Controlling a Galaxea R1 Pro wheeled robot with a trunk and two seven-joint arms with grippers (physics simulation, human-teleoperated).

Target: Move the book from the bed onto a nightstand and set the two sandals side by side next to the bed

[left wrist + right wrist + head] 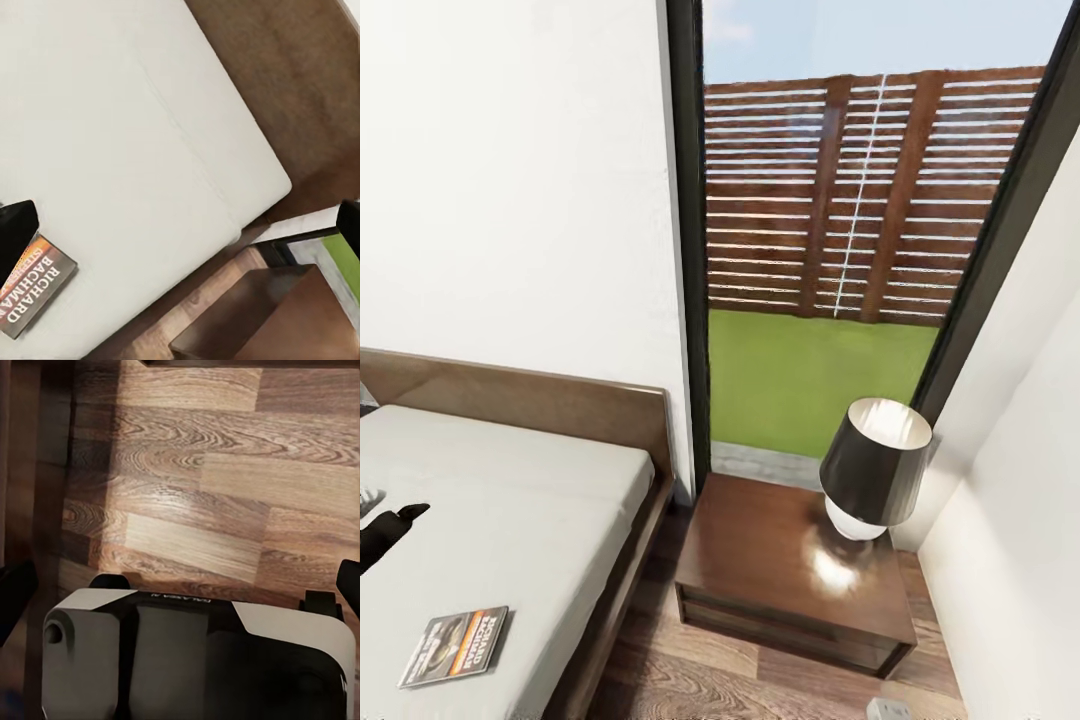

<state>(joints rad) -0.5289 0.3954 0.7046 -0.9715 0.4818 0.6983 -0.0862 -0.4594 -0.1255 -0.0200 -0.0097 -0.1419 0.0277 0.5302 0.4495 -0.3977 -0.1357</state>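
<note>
A black-shaded lamp (873, 470) stands before a dark-framed window (688, 240) showing slatted fence (860, 195) and grass (800, 375).

- In my head view the bed (510, 500) runs off the left and bottom edges.
- In my left wrist view one dark fingertip (15, 229) hides the book's (37, 289) far corner.
- The right gripper's (184, 585) fingers are cropped at both sides.

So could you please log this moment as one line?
book: on bed | nightstand: holds lamp | left gripper: open over bed
</note>
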